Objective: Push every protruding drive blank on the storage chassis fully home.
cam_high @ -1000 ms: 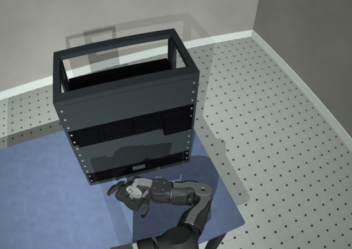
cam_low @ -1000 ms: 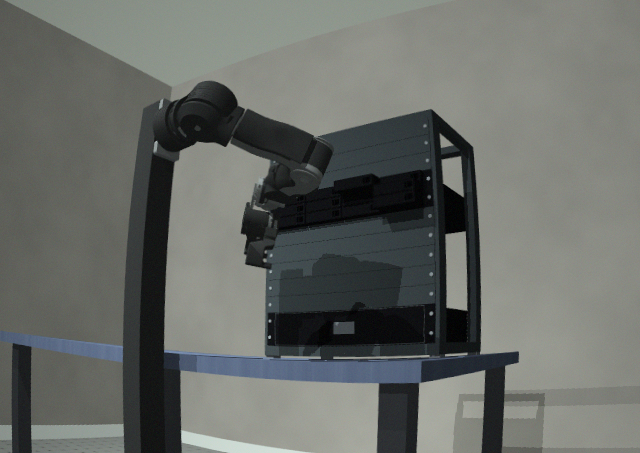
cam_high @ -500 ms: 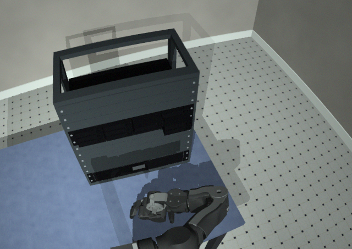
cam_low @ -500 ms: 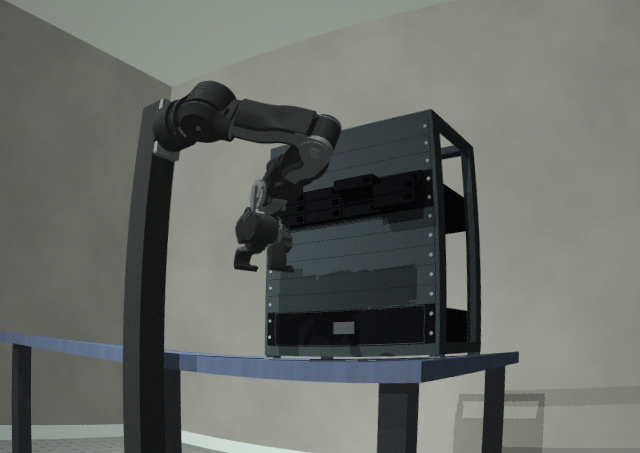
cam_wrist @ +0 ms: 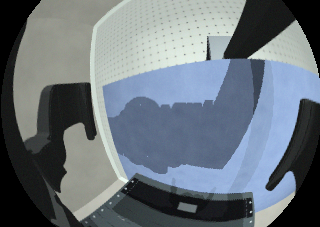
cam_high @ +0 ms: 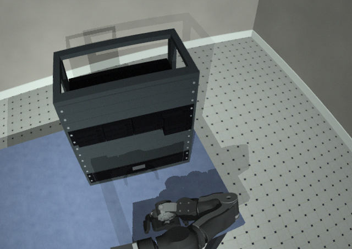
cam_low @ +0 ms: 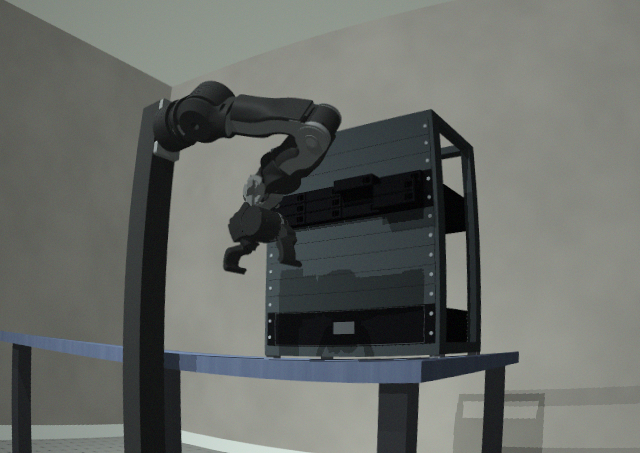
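The dark rack (cam_high: 125, 98) stands on the blue table (cam_high: 42, 189); it also shows in the exterior view (cam_low: 361, 231). The storage chassis (cam_low: 356, 197) is a black band of drive blanks in its upper half. One blank (cam_low: 356, 182) in the top row, right of the middle, stands out from the rest; from above it shows at the right end of the band (cam_high: 176, 121). My gripper (cam_low: 261, 259) is open and empty. It points down in front of the rack's left side, just below the chassis, and is apart from the rack. The wrist view shows its fingers spread over the table.
A black unit with a pale label (cam_low: 343, 327) fills the rack's bottom slot and shows in the wrist view (cam_wrist: 187, 207). Blank grey panels cover the rest of the front. My arm's post (cam_low: 147, 283) stands left of the rack. The table edge (cam_low: 465, 368) is close to the rack's right side.
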`<act>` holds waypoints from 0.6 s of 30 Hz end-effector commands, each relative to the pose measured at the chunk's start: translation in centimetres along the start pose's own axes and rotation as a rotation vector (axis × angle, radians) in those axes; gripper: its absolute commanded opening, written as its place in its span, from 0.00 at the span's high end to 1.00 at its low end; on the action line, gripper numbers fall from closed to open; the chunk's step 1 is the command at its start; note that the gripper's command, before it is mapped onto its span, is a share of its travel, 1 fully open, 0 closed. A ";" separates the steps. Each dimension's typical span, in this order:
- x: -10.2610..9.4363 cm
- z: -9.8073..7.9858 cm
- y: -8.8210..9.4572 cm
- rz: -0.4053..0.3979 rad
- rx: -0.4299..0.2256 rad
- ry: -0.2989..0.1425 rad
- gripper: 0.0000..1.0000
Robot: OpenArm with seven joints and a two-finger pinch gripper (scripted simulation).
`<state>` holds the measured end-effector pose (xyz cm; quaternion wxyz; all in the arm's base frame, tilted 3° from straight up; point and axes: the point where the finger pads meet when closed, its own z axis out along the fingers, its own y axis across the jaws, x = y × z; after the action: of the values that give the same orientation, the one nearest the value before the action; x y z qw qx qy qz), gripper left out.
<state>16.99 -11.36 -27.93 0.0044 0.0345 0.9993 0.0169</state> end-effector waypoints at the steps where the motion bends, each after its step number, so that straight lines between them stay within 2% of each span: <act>1: 0.2 0.0 -0.2 -0.032 0.014 -0.002 0.00; 7: 0.8 0.0 -0.8 -0.068 0.033 0.005 0.00; 18: 0.9 0.0 -1.0 -0.073 0.037 0.006 0.00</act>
<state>16.12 -12.18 -27.99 0.0017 0.0002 1.0000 0.0010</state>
